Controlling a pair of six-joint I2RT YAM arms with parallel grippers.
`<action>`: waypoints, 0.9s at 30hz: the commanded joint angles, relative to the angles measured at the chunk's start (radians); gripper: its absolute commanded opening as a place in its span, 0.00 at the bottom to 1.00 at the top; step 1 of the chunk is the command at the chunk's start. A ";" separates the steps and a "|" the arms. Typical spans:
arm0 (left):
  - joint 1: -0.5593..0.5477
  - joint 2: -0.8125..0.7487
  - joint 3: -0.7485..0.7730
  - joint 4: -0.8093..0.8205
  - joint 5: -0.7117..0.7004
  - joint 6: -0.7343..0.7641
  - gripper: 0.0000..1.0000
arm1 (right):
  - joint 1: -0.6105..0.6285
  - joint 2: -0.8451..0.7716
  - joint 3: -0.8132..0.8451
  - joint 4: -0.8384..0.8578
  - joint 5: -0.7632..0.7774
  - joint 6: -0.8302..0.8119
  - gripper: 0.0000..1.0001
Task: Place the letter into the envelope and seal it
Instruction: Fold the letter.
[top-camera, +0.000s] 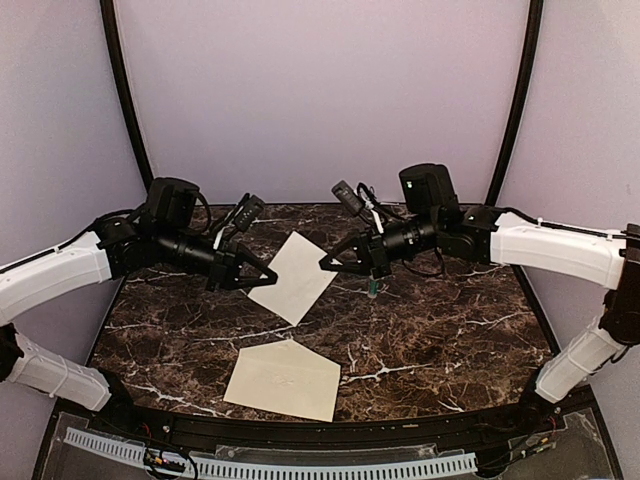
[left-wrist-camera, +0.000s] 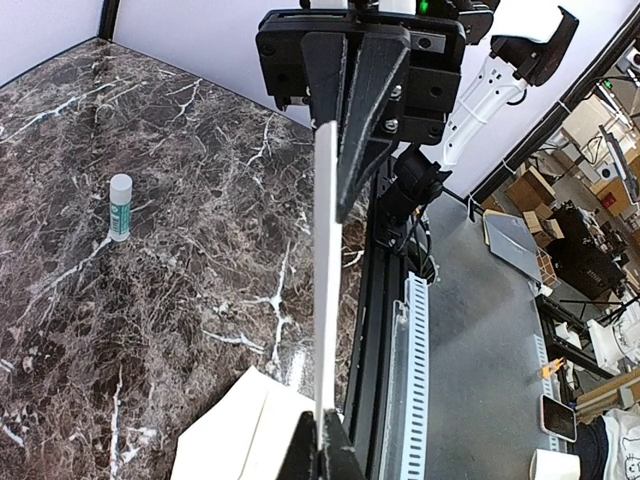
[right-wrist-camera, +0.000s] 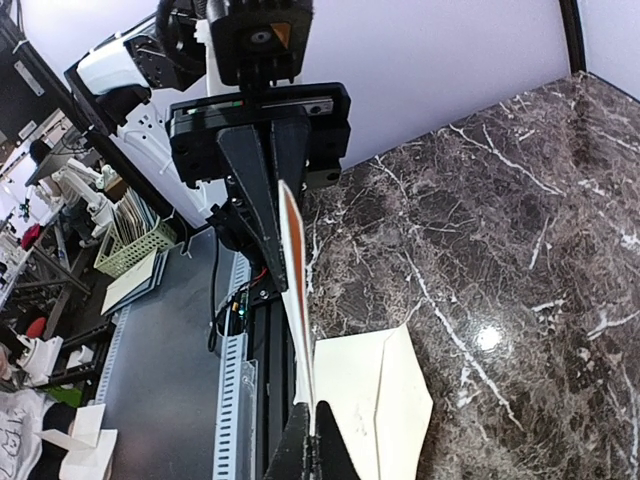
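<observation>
Whitish paper, the letter (top-camera: 293, 277) hangs above the middle of the desk (top-camera: 450, 330), pinched at opposite edges by the left gripper (top-camera: 268, 275) and the right gripper (top-camera: 326, 264), both clamped on it. The envelope (top-camera: 283, 380) lies flat by the near edge, seemingly with nothing inside, so insertion and sealing are left. The wrist views show the sheet only edge-on. The glue stick (top-camera: 372, 290) is half hidden beneath the right gripper, and whether the flap (top-camera: 285, 350) lies open is unclear

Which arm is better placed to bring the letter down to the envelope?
Left, probably. Both the left gripper and right gripper pinch the letter, but the envelope lies slightly nearer the left one.
</observation>
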 joint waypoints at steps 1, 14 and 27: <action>0.007 -0.028 -0.022 0.015 0.011 -0.003 0.00 | -0.007 -0.029 -0.011 0.061 -0.012 0.007 0.00; 0.013 0.065 0.055 0.142 0.039 -0.098 0.77 | -0.002 0.035 0.037 0.037 -0.084 0.004 0.00; 0.010 0.109 0.058 0.213 0.113 -0.120 0.00 | 0.011 0.061 0.062 0.051 -0.052 -0.011 0.30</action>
